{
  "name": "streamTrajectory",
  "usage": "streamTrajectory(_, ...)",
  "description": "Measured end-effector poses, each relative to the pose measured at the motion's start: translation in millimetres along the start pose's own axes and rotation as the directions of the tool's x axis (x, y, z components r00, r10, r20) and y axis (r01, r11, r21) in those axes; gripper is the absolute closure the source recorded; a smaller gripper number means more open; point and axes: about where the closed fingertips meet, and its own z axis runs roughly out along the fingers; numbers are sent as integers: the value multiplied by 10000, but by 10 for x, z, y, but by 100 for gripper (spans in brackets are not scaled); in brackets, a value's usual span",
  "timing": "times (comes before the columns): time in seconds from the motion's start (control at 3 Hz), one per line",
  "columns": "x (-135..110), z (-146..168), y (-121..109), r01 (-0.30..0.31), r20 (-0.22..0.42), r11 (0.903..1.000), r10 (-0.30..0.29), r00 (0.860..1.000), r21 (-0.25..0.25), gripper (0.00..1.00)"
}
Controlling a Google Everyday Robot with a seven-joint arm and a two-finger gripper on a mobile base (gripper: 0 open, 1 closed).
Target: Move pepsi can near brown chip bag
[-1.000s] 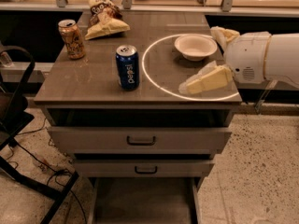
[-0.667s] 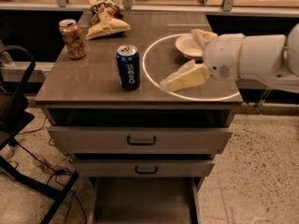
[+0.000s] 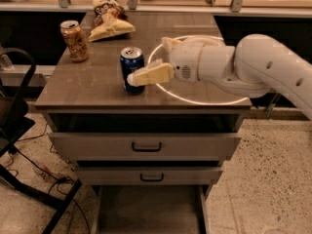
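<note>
The pepsi can (image 3: 130,62), dark blue with a silver top, stands upright near the front middle of the wooden tabletop (image 3: 87,84). The brown chip bag (image 3: 108,18) lies at the back of the table, left of centre, well apart from the can. My gripper (image 3: 146,61) has come in from the right on a white arm (image 3: 253,65) and is open. Its near finger (image 3: 148,75) crosses in front of the can's lower right side. The far finger (image 3: 165,43) shows behind and to the right of the can. The can stands on the table.
An orange-brown patterned can (image 3: 74,40) stands at the back left, beside the chip bag. A bright ring of light (image 3: 195,101) lies on the table's right half under the arm. Drawers (image 3: 146,145) below stand partly open. A black frame (image 3: 19,130) stands at the left.
The arm has swung left across the table from the right side to the pepsi can. The white bowl seen earlier is now hidden behind the arm. The cans and bag have not moved.
</note>
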Motion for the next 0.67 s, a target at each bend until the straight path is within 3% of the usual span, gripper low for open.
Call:
streamTrajectory(0.33, 43, 216, -4, -121, 424, 9997, 130, 9990, -214, 0)
streamTrajectory(0.67, 136, 525, 89, 463, 836, 9973, -414, 9956, -575, 26)
